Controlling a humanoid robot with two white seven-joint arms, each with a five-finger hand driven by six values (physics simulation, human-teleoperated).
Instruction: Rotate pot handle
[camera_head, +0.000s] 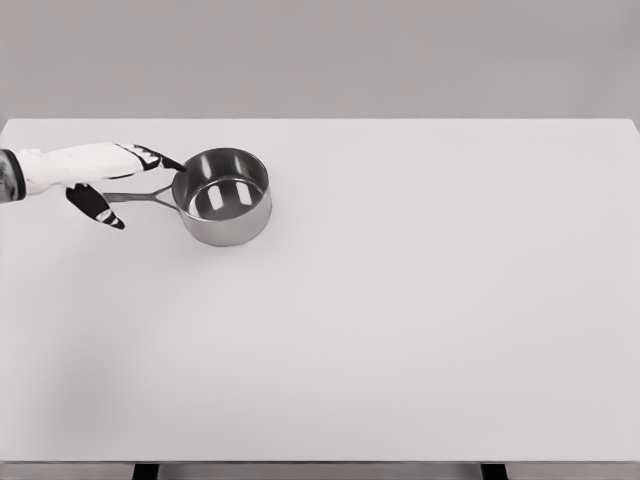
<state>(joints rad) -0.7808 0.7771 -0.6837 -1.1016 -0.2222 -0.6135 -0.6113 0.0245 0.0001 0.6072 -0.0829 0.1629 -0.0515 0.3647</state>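
Observation:
A small steel pot (222, 197) stands upright on the white table (400, 320), toward its far left. Its thin metal handle (140, 196) points left. My left hand (125, 187) comes in from the left edge and sits over the handle. The upper fingers (150, 157) reach toward the pot's rim, and the thumb (97, 206) hangs below the handle. The fingers are spread around the handle, not closed on it. I cannot tell whether they touch it.
The table's far edge runs just behind the pot. Two dark table legs (146, 471) show under the front edge.

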